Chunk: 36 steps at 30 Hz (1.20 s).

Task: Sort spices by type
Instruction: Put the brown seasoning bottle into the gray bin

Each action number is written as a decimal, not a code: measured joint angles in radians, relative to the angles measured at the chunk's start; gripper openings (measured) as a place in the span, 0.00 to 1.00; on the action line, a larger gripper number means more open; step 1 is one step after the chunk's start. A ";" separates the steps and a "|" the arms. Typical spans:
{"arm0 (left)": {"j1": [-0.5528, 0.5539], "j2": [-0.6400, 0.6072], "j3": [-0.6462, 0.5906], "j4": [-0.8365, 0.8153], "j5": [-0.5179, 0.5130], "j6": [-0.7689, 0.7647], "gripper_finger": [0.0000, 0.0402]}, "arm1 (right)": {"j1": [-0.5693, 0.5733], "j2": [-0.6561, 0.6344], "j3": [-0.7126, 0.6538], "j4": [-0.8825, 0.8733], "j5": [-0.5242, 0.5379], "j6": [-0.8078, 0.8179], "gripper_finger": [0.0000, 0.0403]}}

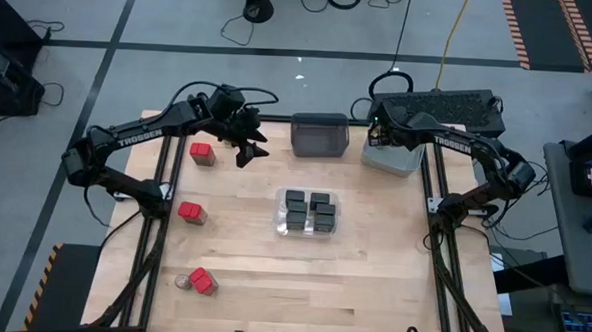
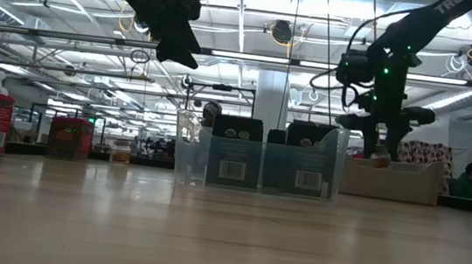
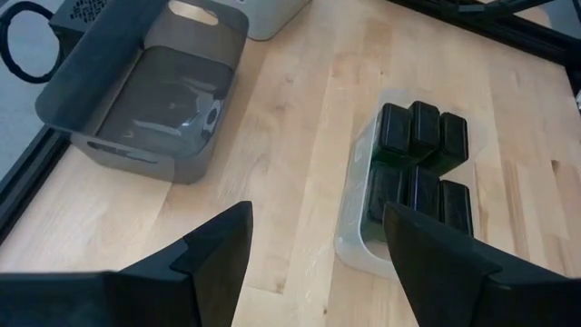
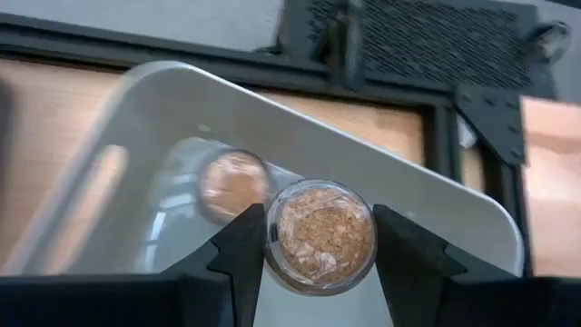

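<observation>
My right gripper is shut on a small round spice jar above the light grey bin at the table's far right. The gripper also shows in the high view and in the low view. A second jar lies on the bin's floor. My left gripper is open and empty, high above the table, between a red-topped box and the dark grey bin. Several black boxes stand in the clear bin. My right gripper pinches the jar's round wall between its two fingers, one on each side. The fingers come from above, pointing down. The jar hangs clear of the bin, with one round end toward the wrist camera.
Two more red-topped boxes and a small jar stand on the table's left side. The dark grey bin stands at the far middle, with nothing showing inside it. Bare wood lies along the near and right parts of the table.
</observation>
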 joint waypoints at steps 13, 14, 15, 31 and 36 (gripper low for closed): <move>0.000 0.000 0.000 0.011 0.000 0.000 0.63 | 0.002 0.000 -0.122 0.132 0.058 0.148 0.40; 0.000 0.000 0.000 0.014 0.000 0.000 0.63 | 0.002 0.000 -0.128 0.151 0.058 0.155 0.40; 0.000 0.000 0.000 0.014 0.000 0.000 0.63 | 0.002 0.000 -0.135 0.171 0.059 0.156 0.40; -0.005 0.000 0.000 0.012 0.000 -0.003 0.63 | 0.000 0.000 -0.158 0.224 0.107 0.156 0.40; -0.016 0.000 0.000 0.012 0.000 -0.003 0.63 | 0.000 0.000 -0.171 0.225 0.105 0.164 0.40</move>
